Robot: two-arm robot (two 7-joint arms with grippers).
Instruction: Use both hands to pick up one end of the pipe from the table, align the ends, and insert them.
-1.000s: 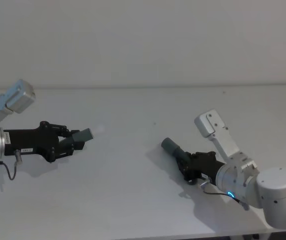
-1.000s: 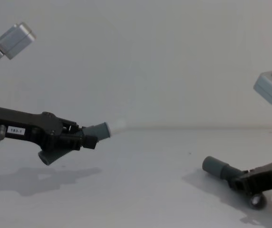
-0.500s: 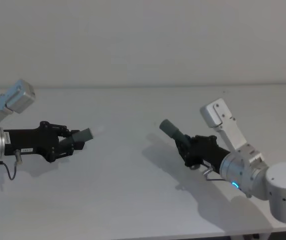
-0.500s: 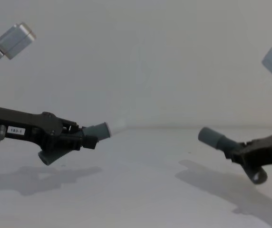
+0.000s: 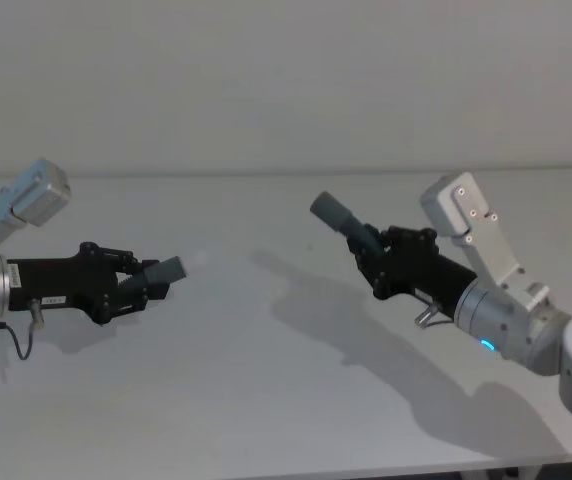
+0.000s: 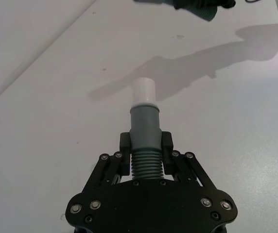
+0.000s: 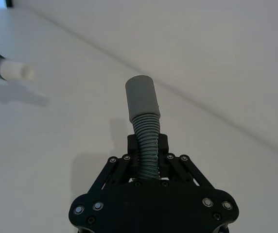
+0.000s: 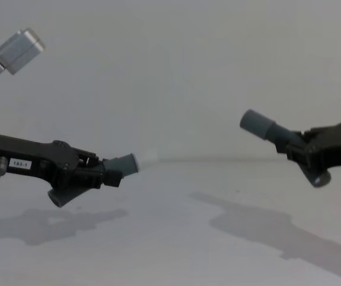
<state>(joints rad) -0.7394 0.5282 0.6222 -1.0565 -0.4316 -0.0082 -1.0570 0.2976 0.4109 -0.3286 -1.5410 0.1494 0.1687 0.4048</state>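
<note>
1. Dark grey ribbed hose sits in each of my grippers, and both pieces hang clear of the white table (image 5: 266, 400).
2. My left gripper (image 5: 154, 282), low on my left side, is clamped on the smooth grey cuff of the left hose piece (image 6: 144, 131). Its cuff ends in a white tip (image 6: 144, 91) that points toward my right and slightly upward.
3. My right gripper (image 5: 371, 262), higher on my right side, is clamped on the thin ribs of the right hose piece (image 7: 146, 141). Its grey cuff (image 5: 333, 211) points toward my left and upward.
4. The two ends face each other but are well apart, with the grey cuff above the white tip.
5. Their long axes do not line up, since each tilts upward.
6. I judge that the right piece must drop and level before the ends can close.
7. The grey cuff's mouth is probably open, though I cannot see inside it.
</note>
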